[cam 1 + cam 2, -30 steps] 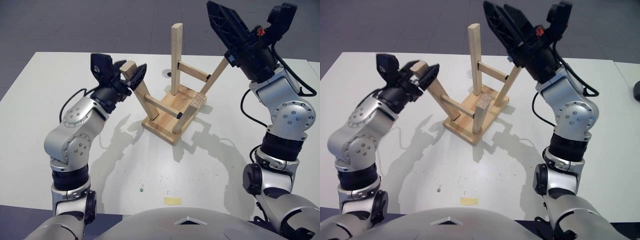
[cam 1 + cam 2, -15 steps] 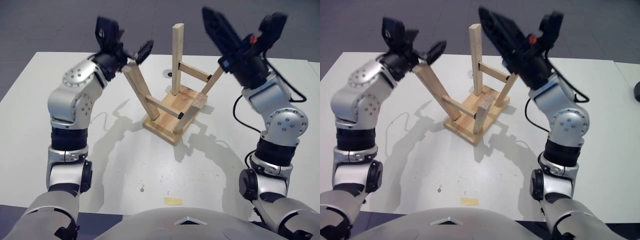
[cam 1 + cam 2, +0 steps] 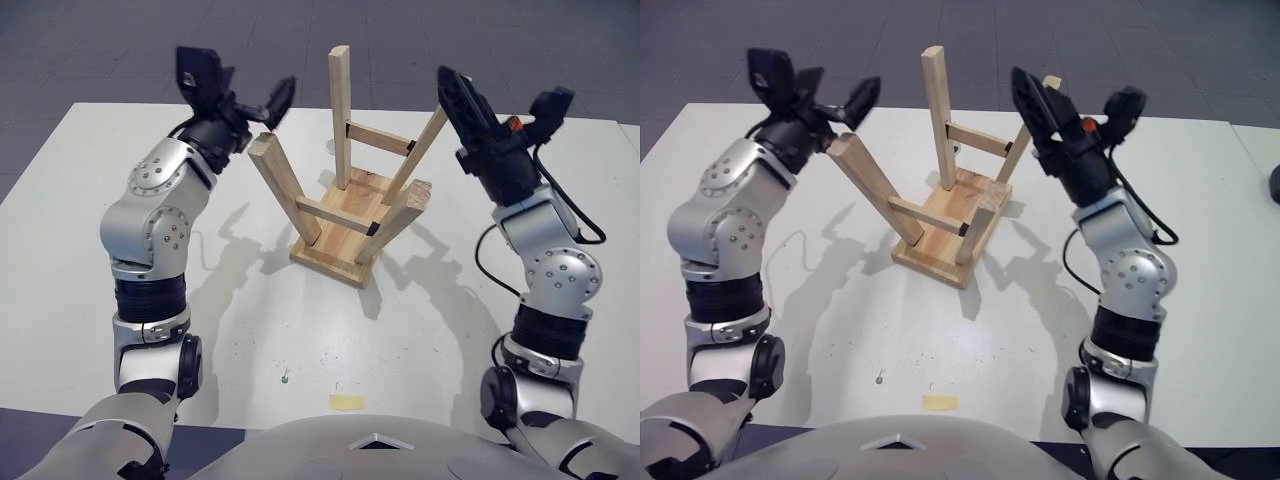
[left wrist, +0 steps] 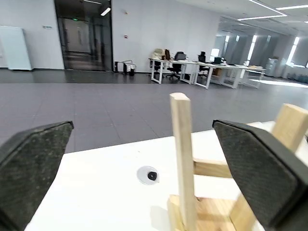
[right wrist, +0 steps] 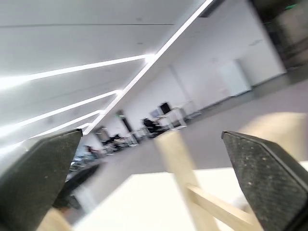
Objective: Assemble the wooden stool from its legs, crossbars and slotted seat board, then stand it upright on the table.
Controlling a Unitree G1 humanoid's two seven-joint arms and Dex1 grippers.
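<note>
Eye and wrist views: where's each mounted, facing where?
Left eye view: on the head, looking forward and down at the upturned pale wooden stool on the white table; both arms, left tool and right tool show.
Right eye view: same head, same scene.
Left wrist view: left wrist, level across the table toward an office hall; its black pads frame stool legs.
Right wrist view: right wrist, tilted up toward ceiling lights; its pads frame a leg.
Both wrist views share the stool's legs.

A pale tan wooden stool [image 3: 338, 252] sits on a plain white rectangular table [image 3: 60, 250], with a small yellow paper scrap [image 3: 345, 402] near the table's front edge.
</note>
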